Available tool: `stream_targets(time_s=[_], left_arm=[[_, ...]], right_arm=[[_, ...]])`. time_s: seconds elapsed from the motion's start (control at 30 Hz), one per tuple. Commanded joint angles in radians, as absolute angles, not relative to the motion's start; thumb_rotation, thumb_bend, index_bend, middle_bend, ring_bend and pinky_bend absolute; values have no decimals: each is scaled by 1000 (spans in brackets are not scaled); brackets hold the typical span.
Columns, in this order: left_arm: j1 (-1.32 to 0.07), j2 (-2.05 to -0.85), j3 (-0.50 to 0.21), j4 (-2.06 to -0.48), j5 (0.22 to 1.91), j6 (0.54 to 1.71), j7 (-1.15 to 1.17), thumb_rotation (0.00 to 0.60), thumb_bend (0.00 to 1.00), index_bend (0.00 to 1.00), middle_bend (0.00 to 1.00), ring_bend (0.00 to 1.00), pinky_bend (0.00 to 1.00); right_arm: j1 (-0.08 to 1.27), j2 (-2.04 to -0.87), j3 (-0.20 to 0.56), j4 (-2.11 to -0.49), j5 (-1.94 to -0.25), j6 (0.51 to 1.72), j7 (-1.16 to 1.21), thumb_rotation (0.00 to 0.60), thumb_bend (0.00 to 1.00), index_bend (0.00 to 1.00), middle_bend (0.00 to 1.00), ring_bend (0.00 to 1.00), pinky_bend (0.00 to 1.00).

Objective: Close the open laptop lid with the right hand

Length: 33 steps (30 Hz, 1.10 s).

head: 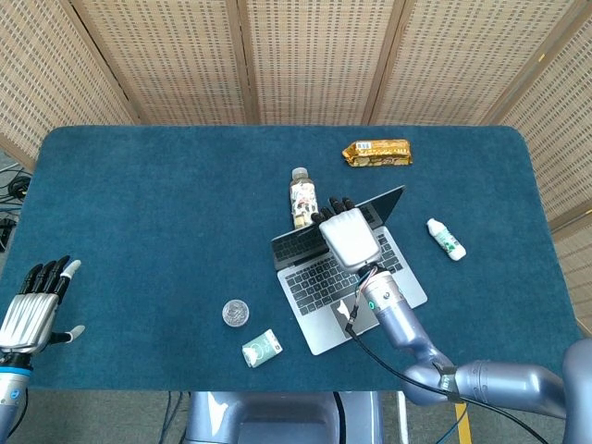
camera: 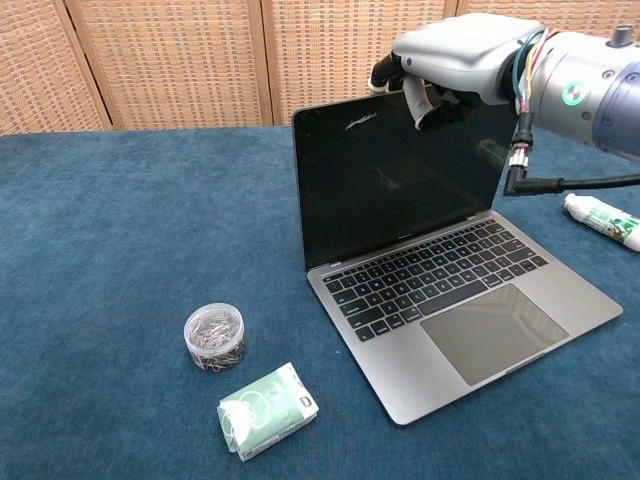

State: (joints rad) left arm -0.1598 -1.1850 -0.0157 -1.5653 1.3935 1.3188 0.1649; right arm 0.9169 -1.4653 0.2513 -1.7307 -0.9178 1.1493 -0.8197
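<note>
A grey laptop (camera: 450, 300) stands open at the table's middle, its dark screen (camera: 395, 175) upright and facing the robot; the head view shows its keyboard (head: 333, 277). My right hand (camera: 450, 55) is at the lid's top edge, fingers curled over it toward the back, thumb hanging in front of the screen. From above, the right hand (head: 347, 231) covers the lid's middle. It holds the lid. My left hand (head: 32, 310) stays open at the table's near left corner, far from the laptop.
A small bottle (head: 302, 196) stands just behind the lid. A snack packet (head: 376, 153) lies at the back, a white tube (camera: 603, 220) right of the laptop. A jar of clips (camera: 214, 337) and a green packet (camera: 267, 410) sit left of it.
</note>
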Motion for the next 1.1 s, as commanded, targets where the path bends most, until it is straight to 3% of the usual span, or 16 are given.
stream_targets(time_s=[0.03, 0.43, 1.1], left_arm=[[-160, -1185, -15, -1565, 1393, 1318, 165, 600, 96, 0, 0, 0, 0], [-160, -1184, -12, -1571, 1398, 1320, 168, 600, 96, 0, 0, 0, 0], [-162, -1193, -5, -1572, 1407, 1316, 184, 600, 96, 0, 0, 0, 0]], right_arm=[[917, -1461, 248, -1737, -914, 1156, -827, 600, 1000, 352, 405, 234, 259], [912, -1423, 244, -1789, -912, 1190, -850, 600, 1000, 369, 429, 249, 272], [832, -1349, 168, -1862, -967, 1252, -842, 600, 1000, 370, 428, 250, 283]])
